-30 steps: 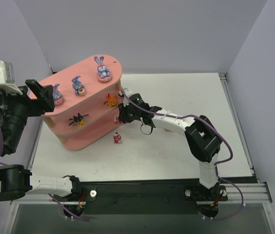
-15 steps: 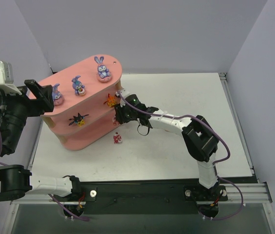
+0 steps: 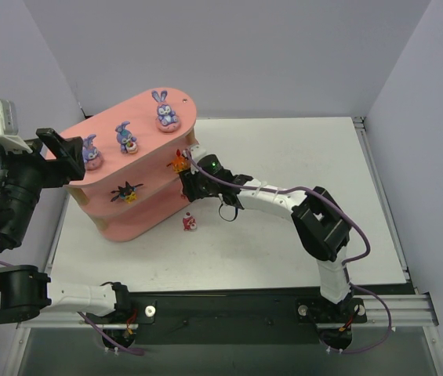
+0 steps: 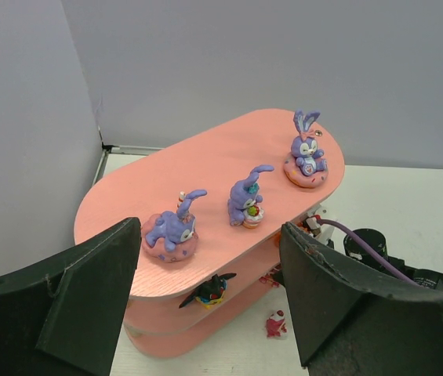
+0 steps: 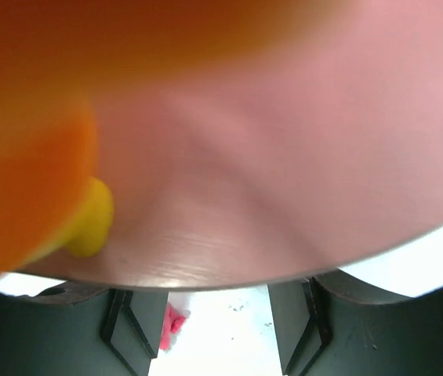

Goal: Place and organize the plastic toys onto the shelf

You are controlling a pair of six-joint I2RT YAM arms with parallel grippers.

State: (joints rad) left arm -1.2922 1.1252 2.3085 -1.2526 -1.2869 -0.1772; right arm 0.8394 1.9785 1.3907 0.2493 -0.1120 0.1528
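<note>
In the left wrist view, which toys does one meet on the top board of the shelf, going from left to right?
crouching purple bunny → middle purple bunny → upright purple bunny

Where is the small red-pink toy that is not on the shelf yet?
In the top view, the small red-pink toy stands on the white table, left of centre, just in front of the right end of the pink shelf.
</note>
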